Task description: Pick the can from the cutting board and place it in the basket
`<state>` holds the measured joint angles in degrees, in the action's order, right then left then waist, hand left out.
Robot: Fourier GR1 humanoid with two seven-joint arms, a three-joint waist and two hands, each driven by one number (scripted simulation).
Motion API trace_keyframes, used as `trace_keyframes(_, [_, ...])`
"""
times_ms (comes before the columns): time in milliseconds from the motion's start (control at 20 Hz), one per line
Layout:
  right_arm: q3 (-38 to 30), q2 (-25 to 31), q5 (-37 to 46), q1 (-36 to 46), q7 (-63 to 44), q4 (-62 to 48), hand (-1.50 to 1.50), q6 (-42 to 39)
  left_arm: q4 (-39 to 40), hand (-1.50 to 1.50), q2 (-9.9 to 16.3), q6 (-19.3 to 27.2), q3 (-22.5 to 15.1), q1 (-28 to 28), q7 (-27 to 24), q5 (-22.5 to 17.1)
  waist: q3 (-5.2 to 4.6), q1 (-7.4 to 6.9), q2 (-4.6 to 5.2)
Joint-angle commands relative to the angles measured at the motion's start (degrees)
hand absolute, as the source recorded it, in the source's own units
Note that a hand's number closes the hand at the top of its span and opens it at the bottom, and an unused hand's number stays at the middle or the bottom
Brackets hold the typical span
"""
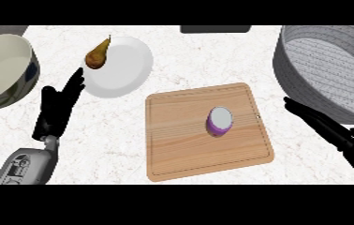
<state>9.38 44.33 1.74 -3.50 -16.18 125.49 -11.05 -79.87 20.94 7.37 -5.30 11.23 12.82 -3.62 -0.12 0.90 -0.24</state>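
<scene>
Purple can [220, 121] mid cutting board [181, 144], edges clear

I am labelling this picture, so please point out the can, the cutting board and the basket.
can [220, 120], head view, on its pale top.
cutting board [176, 144], head view, on bare wood.
basket [297, 74], head view, on its grey wall.

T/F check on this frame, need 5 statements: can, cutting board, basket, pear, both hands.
1. The can stands on the cutting board. True.
2. The basket already holds the can. False: the can is on the board, and the basket sits apart at the right edge.
3. The pear lies on the white plate. True.
4. The right hand is curled round the can. False: its fingers are straight, right of the board and clear of the can.
5. The left hand is open, left of the board beside the plate. True.
</scene>
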Motion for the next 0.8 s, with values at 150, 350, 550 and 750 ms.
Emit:
trace_keyframes(150, [0.41,-8.07,5.60,0.83,-7.19,3.16,-1.50,-2.49,-1.81,0.00,-3.09,-0.65,0.52,0.21,1.53,2.98,0.12,-0.84,0.20])
trace_keyframes(350, [-0.72,-11.20,9.11,-1.17,-7.67,3.65,-1.50,0.05,-0.20,0.00,-1.72,-3.08,2.95,-2.07,-2.86,1.92,0.11,-0.88,0.17])
trace_keyframes(550, [1.83,-15.30,16.97,-2.05,-0.57,-2.97,-1.50,-0.05,3.84,0.00,-4.75,-2.66,2.16,-0.92,-4.47,4.51,0.12,-0.80,0.24])
trace_keyframes(750, [1.93,-19.86,18.93,2.18,-1.39,-7.63,-1.50,-0.60,0.94,0.00,-3.95,-3.95,3.60,0.47,0.19,5.30,0.12,-0.99,0.25])
